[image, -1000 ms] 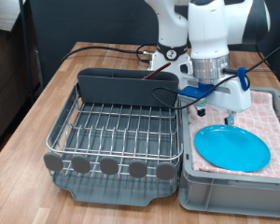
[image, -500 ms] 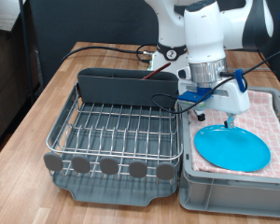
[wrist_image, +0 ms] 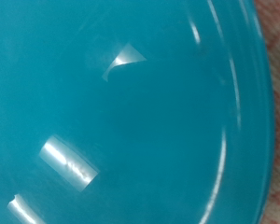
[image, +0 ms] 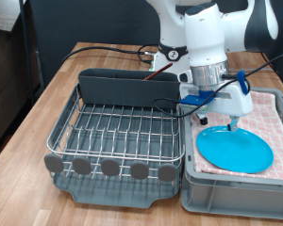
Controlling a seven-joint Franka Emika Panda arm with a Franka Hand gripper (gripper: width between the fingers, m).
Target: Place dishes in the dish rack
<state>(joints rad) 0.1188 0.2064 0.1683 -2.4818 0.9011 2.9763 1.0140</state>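
Note:
The light-blue plate (image: pixel 235 149) lies flat on the pink checked cloth in the grey crate, at the exterior view's right. It fills the wrist view (wrist_image: pixel 131 112). My gripper (image: pixel 220 121) hangs just above the plate's far edge, fingers pointing down; they look spread apart with nothing between them. No fingers show in the wrist view. The dish rack (image: pixel 113 132), a silver wire grid on a dark tray with a tall grey trough at the back, stands to the exterior view's left of the crate and holds only a thin reddish-brown stick, in the trough. The wooden spoon and the white mug are out of view.
The grey crate (image: pixel 236 193) with its pink checked cloth (image: pixel 274 111) sits right beside the rack. Both stand on a wooden table (image: pixel 47 104). Black cables (image: pixel 113 52) run across the table behind the rack. The robot's base stands at the back.
My gripper has dropped a little lower towards the plate's far edge. The plate and the rack have not moved.

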